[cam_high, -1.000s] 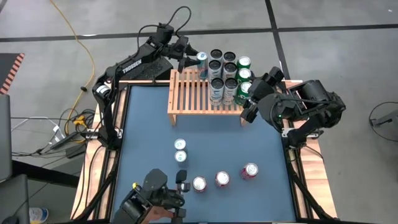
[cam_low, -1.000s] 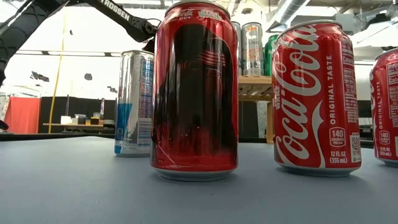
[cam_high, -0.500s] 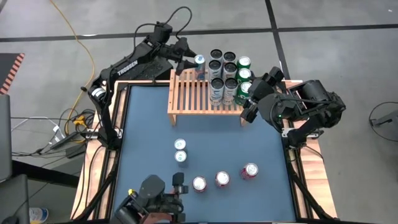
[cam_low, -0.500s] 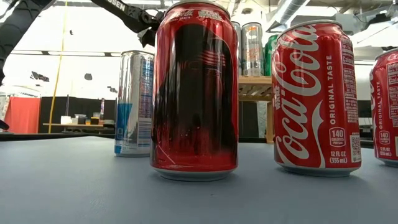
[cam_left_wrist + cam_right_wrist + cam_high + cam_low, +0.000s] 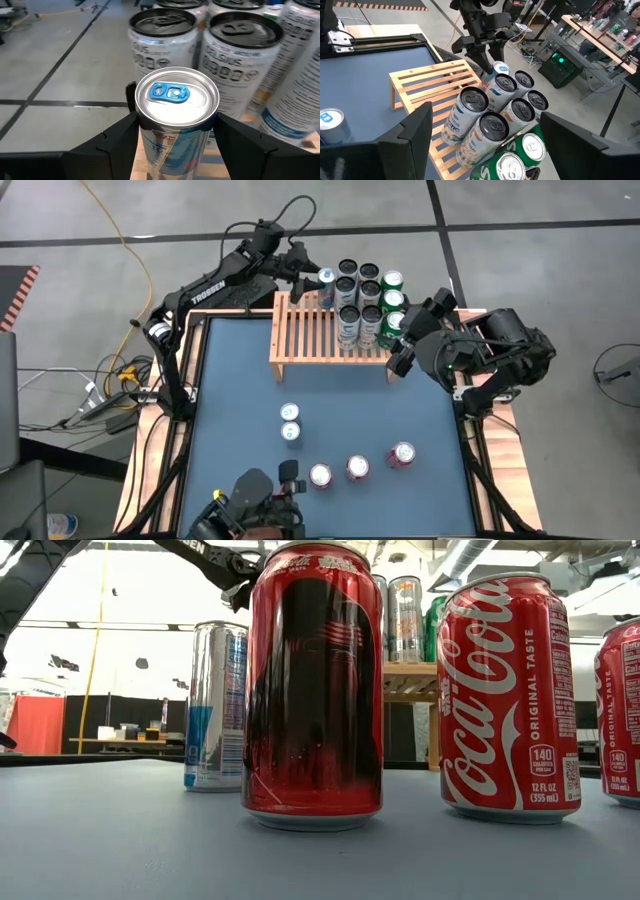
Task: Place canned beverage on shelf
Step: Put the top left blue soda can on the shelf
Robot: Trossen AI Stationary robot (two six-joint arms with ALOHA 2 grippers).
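High view: the left end effector stood at the far edge of the low light-wood slatted shelf, pinching a slim silver can with a blue tab. The can sat just beside the block of white-and-silver slim cans and green cans already parked on the shelf's far right part. The right end effector waited at the shelf's right end, fingers spread, holding nothing. On the blue bench, two more slim silver cans and three red cola cans remained to be shelved.

Low view: a dark red can and a red cola can filled the foreground, with a slim silver-and-blue can behind; the shelf was mostly hidden.

Left wrist view: both fingers bracketed the held can below its rim, upright. Whether its base rested on the slats could not be told.

Right wrist view: fingers wide apart; the left arm was visible over the can cluster.

Judgement: to finish well, lower straight down until the base sits flat across the slats, keep a small gap from the neighbouring can, open slowly, then retreat upward. The packed cans alongside are the main obstacle; a sideways withdrawal could topple them.
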